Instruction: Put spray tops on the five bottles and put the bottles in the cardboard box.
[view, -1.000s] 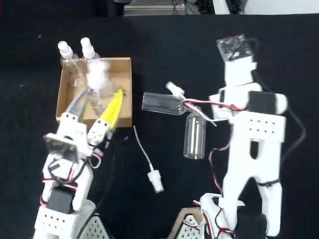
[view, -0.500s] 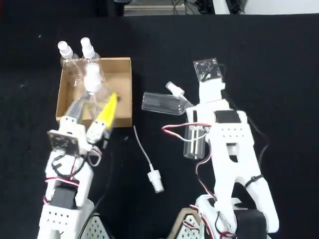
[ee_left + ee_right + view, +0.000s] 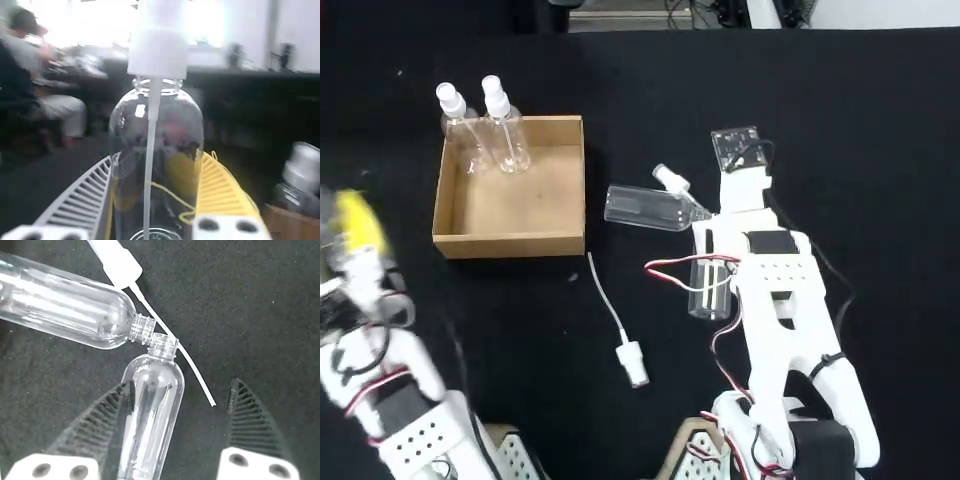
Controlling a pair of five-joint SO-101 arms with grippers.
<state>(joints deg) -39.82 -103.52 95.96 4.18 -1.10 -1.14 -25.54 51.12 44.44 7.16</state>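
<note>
While our left gripper (image 3: pixel 160 156) clamps a capped bottle (image 3: pixel 156 125) clear of the box (image 3: pixel 510 244), our right gripper (image 3: pixel 180 385) gapes above a bare bottle (image 3: pixel 150 405).

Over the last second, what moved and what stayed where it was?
The left gripper swung back and left, away from the cardboard box, capped bottle still held. The right gripper shifted left, open above the capless bottle. Box and loose spray top stayed put.
</note>
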